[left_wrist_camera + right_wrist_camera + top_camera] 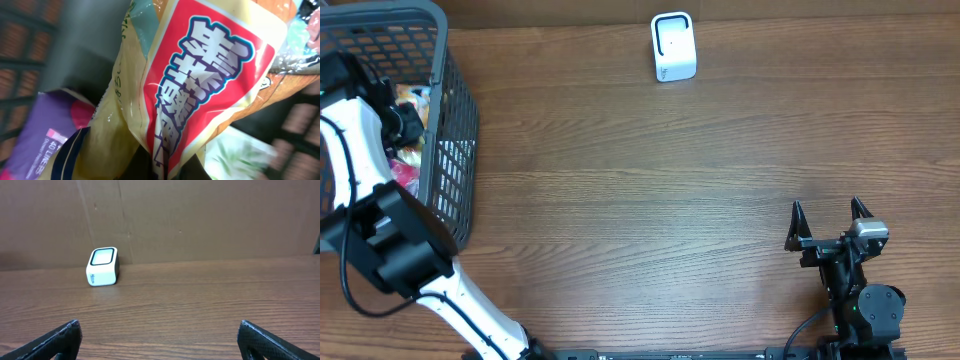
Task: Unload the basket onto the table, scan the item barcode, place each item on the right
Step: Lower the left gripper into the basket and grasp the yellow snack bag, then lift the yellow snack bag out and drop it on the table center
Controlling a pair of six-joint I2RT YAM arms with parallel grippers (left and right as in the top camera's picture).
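Left arm [355, 140] bent into the basket [460, 130] — left pincer [408, 125] clenched on snack bag [200, 75] — right pincer [828, 215] released.

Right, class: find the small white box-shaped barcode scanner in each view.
Overhead: the white box-shaped barcode scanner, top centre.
Left wrist: not in it.
Right wrist: the scanner, left of centre.
Shared landmark: the brown wood-grain table, in overhead and right wrist only.

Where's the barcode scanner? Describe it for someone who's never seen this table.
Go to the far edge of the wooden table, well right of the grey basket. The scanner is the small white box standing alone there, with a black-framed window.
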